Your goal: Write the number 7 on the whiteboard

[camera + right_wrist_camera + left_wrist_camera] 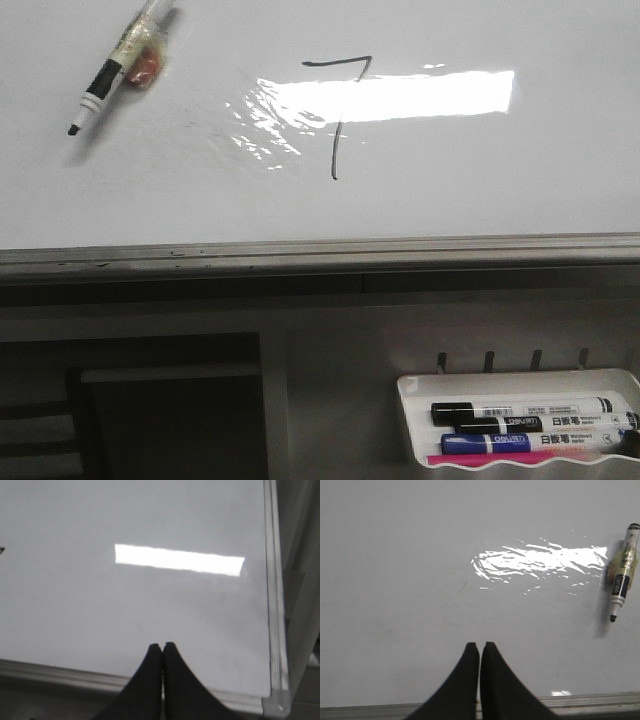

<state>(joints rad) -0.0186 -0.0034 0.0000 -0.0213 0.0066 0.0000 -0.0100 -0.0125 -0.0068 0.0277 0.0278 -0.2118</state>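
Note:
A black number 7 (pixel 340 110) is drawn on the whiteboard (pixel 150 190), with a short top bar and a long slanted stem crossing the light glare. An uncapped black marker (pixel 115 72) lies loose on the board at the far left; it also shows in the left wrist view (pixel 621 572). My left gripper (pixel 480 647) is shut and empty above the board's near edge. My right gripper (pixel 163 647) is shut and empty near the board's right corner. Neither gripper shows in the front view.
The board's grey metal frame (pixel 320 250) runs along the near edge, and its corner (pixel 276 700) shows in the right wrist view. A small white tray (pixel 415 420) below at the right holds several markers.

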